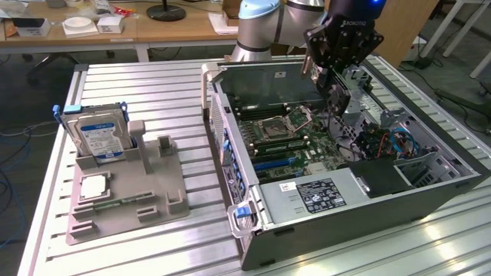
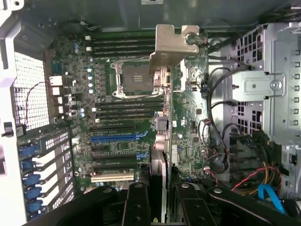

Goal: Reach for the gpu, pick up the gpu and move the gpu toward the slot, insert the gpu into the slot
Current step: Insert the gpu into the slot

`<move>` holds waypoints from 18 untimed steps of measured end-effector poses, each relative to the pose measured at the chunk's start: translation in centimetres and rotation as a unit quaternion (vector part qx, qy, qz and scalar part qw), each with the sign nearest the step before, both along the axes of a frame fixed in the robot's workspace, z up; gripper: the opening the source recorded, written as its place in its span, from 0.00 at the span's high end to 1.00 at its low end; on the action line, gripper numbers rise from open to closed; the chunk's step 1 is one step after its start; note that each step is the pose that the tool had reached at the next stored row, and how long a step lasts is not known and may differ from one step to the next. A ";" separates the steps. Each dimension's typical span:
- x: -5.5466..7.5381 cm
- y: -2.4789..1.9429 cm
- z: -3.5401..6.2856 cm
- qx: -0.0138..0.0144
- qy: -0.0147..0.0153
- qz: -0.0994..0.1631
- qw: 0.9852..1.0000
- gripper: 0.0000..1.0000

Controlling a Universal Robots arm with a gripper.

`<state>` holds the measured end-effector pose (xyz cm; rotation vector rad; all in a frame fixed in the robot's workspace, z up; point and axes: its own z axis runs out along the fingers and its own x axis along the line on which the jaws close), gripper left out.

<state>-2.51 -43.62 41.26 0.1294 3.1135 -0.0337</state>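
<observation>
Claw (image 2: 160, 200) is clenched on the gpu (image 2: 170, 52), holding it edge-on above the motherboard (image 2: 122, 117) inside the open pc case (image 1: 368, 201). Exterior view: the hard drive (image 1: 98, 135) stands at 9 o'clock from the case, in a grey holder (image 1: 153, 195) on the desk (image 1: 153, 86).

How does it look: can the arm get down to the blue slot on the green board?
Probably yes. The case lies open, the gripper holds the gpu above the board, and nothing appears to cover the blue slot; the cables sit aside.
</observation>
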 end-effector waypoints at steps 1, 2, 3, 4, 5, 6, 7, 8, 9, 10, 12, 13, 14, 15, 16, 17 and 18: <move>0.0 0.00 -0.01 0.000 0.000 -0.004 1.000 0.74; 0.0 0.00 -0.01 0.000 0.000 -0.006 1.000 0.74; 0.0 0.00 -0.01 0.000 0.000 -0.008 1.000 0.74; 0.0 0.00 -0.02 0.000 0.000 -0.010 1.000 0.74; 0.0 0.00 -0.02 0.000 0.000 -0.015 1.000 0.74; 0.0 0.00 -0.04 0.000 0.000 -0.021 1.000 0.74; 0.0 0.00 -0.06 0.000 0.000 -0.029 1.000 0.74; 0.0 0.00 -0.07 0.000 0.000 -0.037 0.999 0.74; 0.0 0.00 -0.07 0.000 0.000 -0.044 0.999 0.74; 0.0 0.00 -0.10 0.000 0.000 -0.053 0.999 0.74; 0.0 0.00 -0.13 0.000 0.000 -0.071 0.997 0.74; 0.0 0.00 -0.14 0.000 0.000 -0.079 0.997 0.74; 0.0 0.00 -0.14 0.000 0.000 -0.088 0.996 0.74; 0.0 0.00 -0.15 0.000 0.000 -0.095 0.995 0.74; 0.0 0.00 -0.16 0.000 0.000 -0.103 0.995 0.74; 0.0 0.00 -0.16 0.000 0.000 -0.111 0.994 0.74; 0.0 0.00 -0.16 0.000 0.000 -0.116 0.993 0.74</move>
